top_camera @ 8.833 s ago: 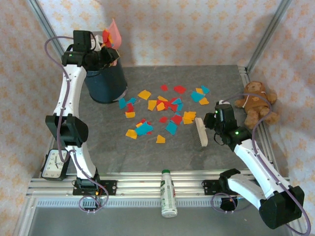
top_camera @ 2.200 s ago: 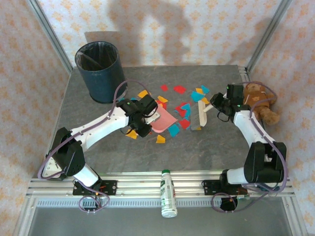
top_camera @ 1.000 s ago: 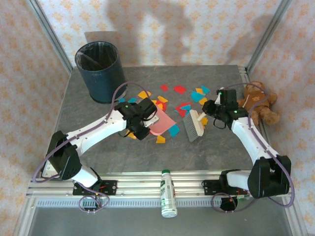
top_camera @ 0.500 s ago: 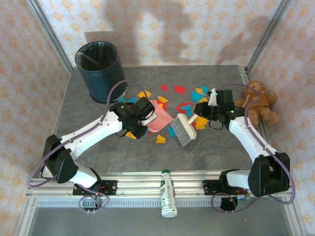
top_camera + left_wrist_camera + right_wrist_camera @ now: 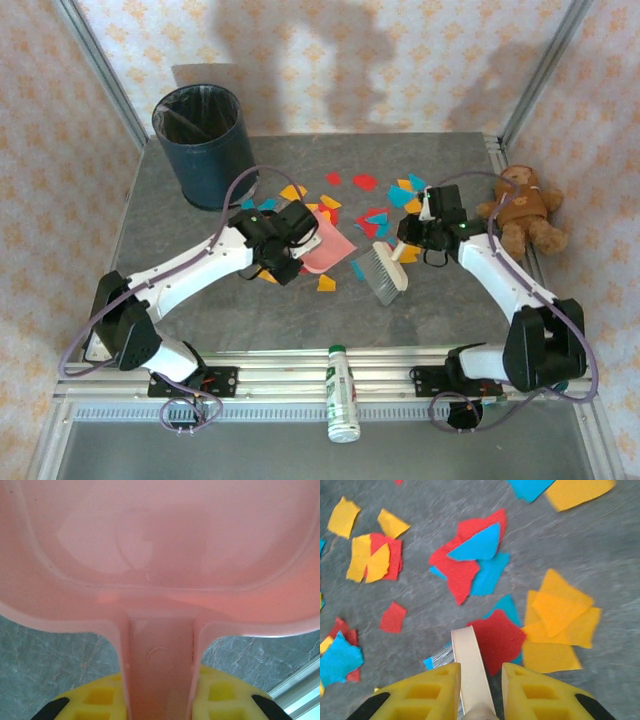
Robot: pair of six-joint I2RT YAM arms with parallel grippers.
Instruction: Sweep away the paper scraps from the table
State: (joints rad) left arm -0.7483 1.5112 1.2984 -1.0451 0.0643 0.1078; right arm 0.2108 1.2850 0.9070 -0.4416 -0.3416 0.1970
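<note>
The paper scraps (image 5: pixel 378 203) lie scattered in red, orange, yellow and blue across the middle of the table (image 5: pixel 200 300). My left gripper (image 5: pixel 297 233) is shut on the handle of a pink dustpan (image 5: pixel 328 250), whose mouth faces right, close to the scraps. The left wrist view has the dustpan (image 5: pixel 160 545) close up, its handle between my left gripper's (image 5: pixel 160 692) yellow fingers. My right gripper (image 5: pixel 421 233) is shut on a cream hand brush (image 5: pixel 381 273), bristles down just right of the dustpan. In the right wrist view the brush (image 5: pixel 470 665) sits in that gripper (image 5: pixel 480 675) above red and orange paper scraps (image 5: pixel 470 565).
A dark blue round bin (image 5: pixel 205 145) stands at the back left. A teddy bear (image 5: pixel 520 208) lies at the right edge. A white bottle (image 5: pixel 343 392) rests across the front aluminium rail. Patterned walls close in the back and sides.
The brush has swung left toward the dustpan and then settled slightly nearer. The left arm, earlier up at the bin, now holds the dustpan low beside the scraps.
</note>
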